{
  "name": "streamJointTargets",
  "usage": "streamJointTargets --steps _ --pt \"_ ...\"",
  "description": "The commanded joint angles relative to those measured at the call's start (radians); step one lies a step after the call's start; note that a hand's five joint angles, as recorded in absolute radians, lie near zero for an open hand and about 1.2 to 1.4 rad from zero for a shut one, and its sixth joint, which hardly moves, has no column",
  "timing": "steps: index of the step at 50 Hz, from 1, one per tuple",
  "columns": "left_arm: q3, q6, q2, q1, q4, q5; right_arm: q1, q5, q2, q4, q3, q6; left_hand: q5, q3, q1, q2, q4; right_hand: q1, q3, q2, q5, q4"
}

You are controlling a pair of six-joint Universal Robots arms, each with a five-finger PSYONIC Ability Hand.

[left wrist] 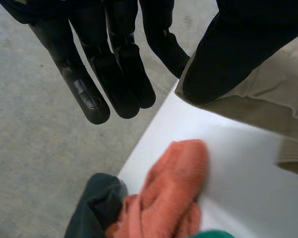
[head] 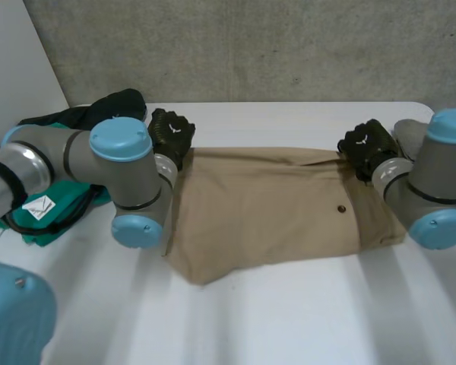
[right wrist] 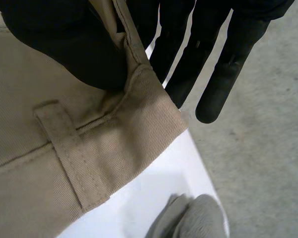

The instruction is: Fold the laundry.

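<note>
1. Your hands hold the tan trousers [head: 266,213] up by their far corners over the desk's middle. The step looks like bringing their far edge toward you to halve them, and the bare near half gives you room to land it.
2. Move both far corners together and level, so the crease runs straight. Then lay the far edge squarely on the near one.
3. The laundry pile [head: 118,103] sits just beside your left arm, so draw straight back and don't swing outward into it.
4. The left robot hand [head: 171,133] pinches the far left corner under its thumb, fingers straight. The right robot hand [head: 368,144] pinches the waistband corner the same way.
5. Both sets of fingers point out past the desk's far edge, so pull inward only.
6. An orange cloth [left wrist: 164,193] lies near the left robot hand and a grey cloth [right wrist: 193,218] near the right, both at the desk's edge. Don't snag them.
7. Mind the belt loop [right wrist: 69,148] just beside the right thumb.
</note>
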Motion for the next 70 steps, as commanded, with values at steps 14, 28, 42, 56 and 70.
streamJointTargets --steps 14,28,42,56,70 --pt "-0.203 0.007 0.137 -0.033 0.208 0.046 -0.017 0.002 -0.247 0.124 0.162 0.228 -1.018 -1.019 -0.961 -1.023 -1.025 -0.892 -1.003 -0.995 -1.034 -1.015" --pt "-0.483 -0.108 0.315 -0.075 0.2 0.044 -0.195 -0.161 -0.259 0.236 0.382 0.219 -1.018 -1.019 -0.961 -1.023 -1.025 -0.656 -0.767 -0.759 -0.798 -0.779" --pt "-0.526 -0.128 0.393 -0.098 0.18 0.017 -0.248 0.022 -0.249 -0.014 0.446 0.133 -1.018 -1.019 -0.961 -1.023 -1.025 0.329 0.218 0.227 0.188 0.207" --pt "-0.638 -0.22 0.539 -0.093 0.17 0.014 0.014 -0.168 -0.352 -0.096 0.413 -0.14 -1.018 -1.019 -0.961 -1.023 -1.025 0.329 0.218 0.227 0.188 0.207" --pt "-0.665 -0.268 0.603 -0.098 0.171 0.012 0.285 -0.353 -0.251 -0.097 0.505 -0.128 -1.018 -1.019 -0.961 -1.023 -1.025 -0.892 -1.003 -0.995 -1.034 -1.015"
